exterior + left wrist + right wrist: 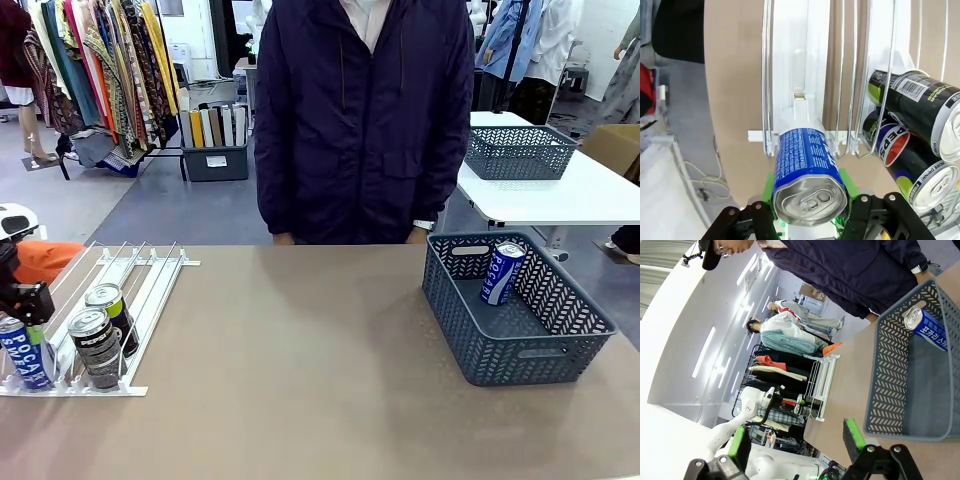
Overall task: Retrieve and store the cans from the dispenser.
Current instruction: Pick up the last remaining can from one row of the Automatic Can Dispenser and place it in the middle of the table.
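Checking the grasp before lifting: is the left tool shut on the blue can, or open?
Shut. Green pads of the left tool press both sides of the blue can in the dispenser.

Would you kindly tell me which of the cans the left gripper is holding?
The blue-and-white can in the dispenser: the left gripper is shut on it. The two black cans beside it are untouched; the other blue can leans in the basket.

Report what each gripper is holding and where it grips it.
The left gripper clamps the blue can by its sides, near the silver top. The right gripper is open and holds nothing.
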Tool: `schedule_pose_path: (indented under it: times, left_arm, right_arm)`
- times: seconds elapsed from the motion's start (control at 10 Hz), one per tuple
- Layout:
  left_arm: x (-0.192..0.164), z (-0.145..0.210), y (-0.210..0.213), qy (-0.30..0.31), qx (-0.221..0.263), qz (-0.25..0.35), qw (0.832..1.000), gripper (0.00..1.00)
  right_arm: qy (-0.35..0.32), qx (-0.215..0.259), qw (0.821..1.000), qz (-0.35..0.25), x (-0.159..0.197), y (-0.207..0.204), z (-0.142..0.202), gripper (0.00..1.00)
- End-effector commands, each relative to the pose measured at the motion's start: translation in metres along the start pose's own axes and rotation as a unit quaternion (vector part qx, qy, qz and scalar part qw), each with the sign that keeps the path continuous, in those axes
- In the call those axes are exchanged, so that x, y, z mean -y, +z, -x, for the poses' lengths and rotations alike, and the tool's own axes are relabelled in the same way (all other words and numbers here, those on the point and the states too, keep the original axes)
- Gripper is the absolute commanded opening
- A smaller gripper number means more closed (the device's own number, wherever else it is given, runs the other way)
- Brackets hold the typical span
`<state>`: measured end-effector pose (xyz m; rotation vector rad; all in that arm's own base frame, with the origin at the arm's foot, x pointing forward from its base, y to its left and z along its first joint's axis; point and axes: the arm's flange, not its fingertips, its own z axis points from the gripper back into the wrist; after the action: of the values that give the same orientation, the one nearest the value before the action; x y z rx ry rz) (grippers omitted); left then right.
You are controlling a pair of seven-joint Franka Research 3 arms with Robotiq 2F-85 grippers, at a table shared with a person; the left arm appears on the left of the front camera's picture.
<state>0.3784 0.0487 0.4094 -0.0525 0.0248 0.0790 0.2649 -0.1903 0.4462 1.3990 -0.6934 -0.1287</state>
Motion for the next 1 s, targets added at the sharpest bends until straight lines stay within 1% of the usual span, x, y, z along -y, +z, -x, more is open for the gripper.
schedule_pose_path:
  times: [0.0, 0.1, 0.3, 0.5, 0.6, 0.7, 0.8, 0.9]
  left_arm:
    - [0.000, 0.010, 0.026, 0.016, 0.049, -0.019, 0.998, 0.00]
    - [-0.001, 0.020, 0.054, 0.013, 0.069, -0.020, 0.997, 0.00]
    - [-0.003, 0.049, 0.122, -0.028, 0.104, 0.012, 0.994, 0.00]
    - [-0.009, 0.076, 0.169, -0.056, 0.178, 0.045, 0.981, 0.00]
    - [-0.014, 0.083, 0.177, -0.053, 0.213, 0.073, 0.973, 0.00]
    - [-0.023, 0.083, 0.177, -0.045, 0.228, 0.116, 0.966, 0.00]
    - [-0.039, 0.080, 0.170, -0.032, 0.210, 0.144, 0.966, 0.00]
    - [-0.016, 0.091, 0.192, -0.038, 0.208, 0.064, 0.975, 0.00]
  right_arm:
    - [0.001, 0.010, 1.000, -0.012, -0.004, -0.002, -0.004, 1.00]
    - [0.001, 0.010, 1.000, -0.012, -0.004, -0.002, -0.004, 1.00]
    - [0.001, 0.010, 1.000, -0.012, -0.004, -0.002, -0.004, 1.00]
    - [0.001, 0.010, 1.000, -0.012, -0.004, -0.002, -0.004, 1.00]
    - [0.001, 0.010, 1.000, -0.012, -0.004, -0.002, -0.004, 1.00]
    - [0.001, 0.010, 1.000, -0.012, -0.004, -0.002, -0.004, 1.00]
    - [0.001, 0.010, 1.000, -0.012, -0.004, -0.002, -0.004, 1.00]
    - [0.001, 0.010, 1.000, -0.012, -0.004, -0.002, -0.004, 1.00]
